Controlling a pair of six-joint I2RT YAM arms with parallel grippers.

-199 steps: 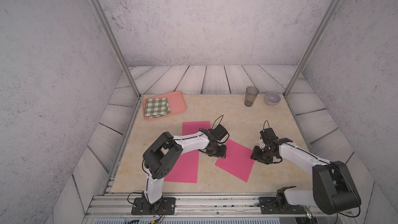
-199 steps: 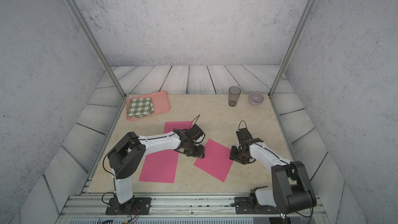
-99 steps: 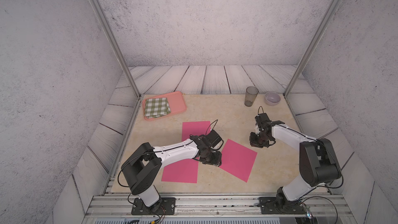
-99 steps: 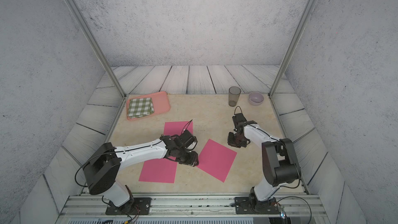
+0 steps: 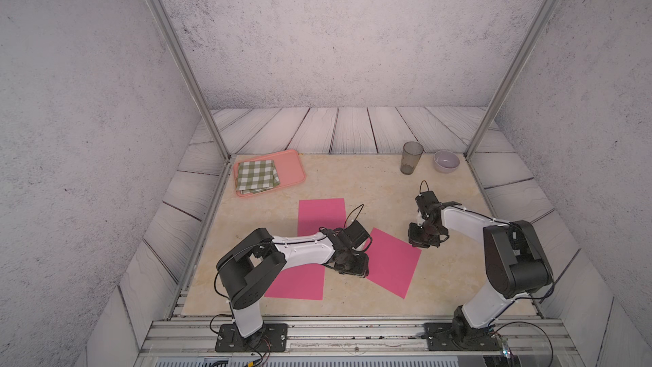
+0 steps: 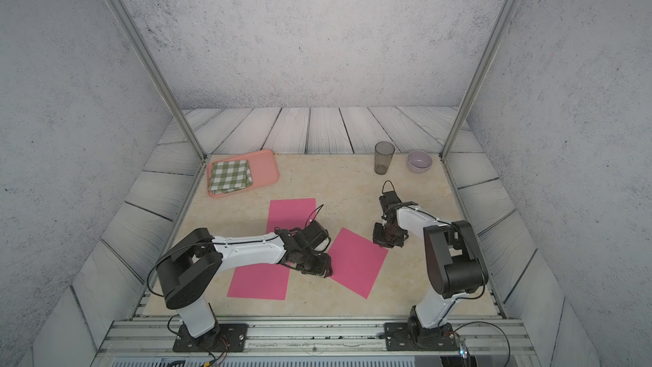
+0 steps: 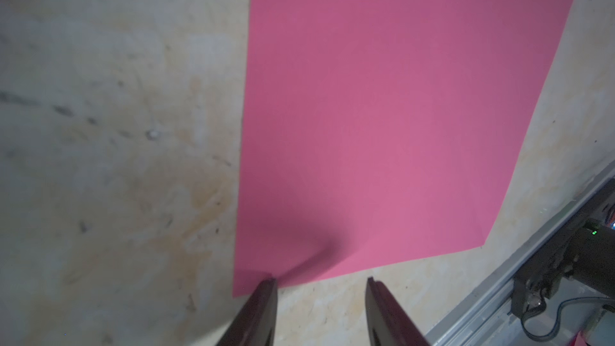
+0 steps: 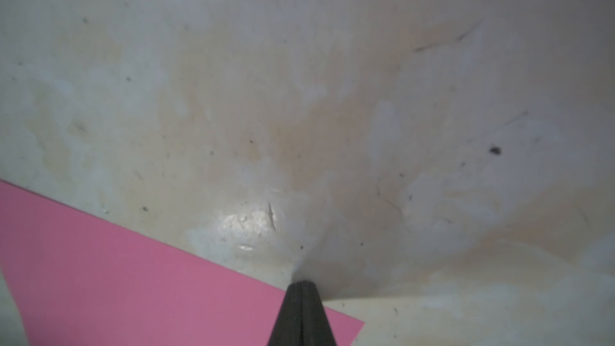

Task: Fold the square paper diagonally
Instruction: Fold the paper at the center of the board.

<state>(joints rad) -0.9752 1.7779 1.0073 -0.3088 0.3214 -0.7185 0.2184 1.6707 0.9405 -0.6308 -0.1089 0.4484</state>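
Note:
The square pink paper (image 5: 391, 263) (image 6: 358, 263) lies flat and turned cornerwise on the beige table top in both top views. My left gripper (image 5: 352, 268) (image 7: 321, 282) is low at the paper's left corner, open, with one fingertip (image 7: 268, 286) touching that corner and nothing between the fingers. My right gripper (image 5: 421, 238) (image 8: 302, 282) is shut, its tip over the paper's (image 8: 133, 287) edge near the right corner. Whether it pinches the sheet I cannot tell. The paper (image 7: 399, 111) fills a large part of the left wrist view.
A second, longer pink sheet (image 5: 321, 211) lies partly under my left arm. A pink tray (image 5: 293, 167) with a green checked cloth (image 5: 257, 176) sits at the back left. A grey cup (image 5: 411, 157) and a lilac bowl (image 5: 446, 161) stand at the back right.
My right gripper has shut and shifted to the paper's right corner. My left gripper has come toward the front, down to the paper's left corner.

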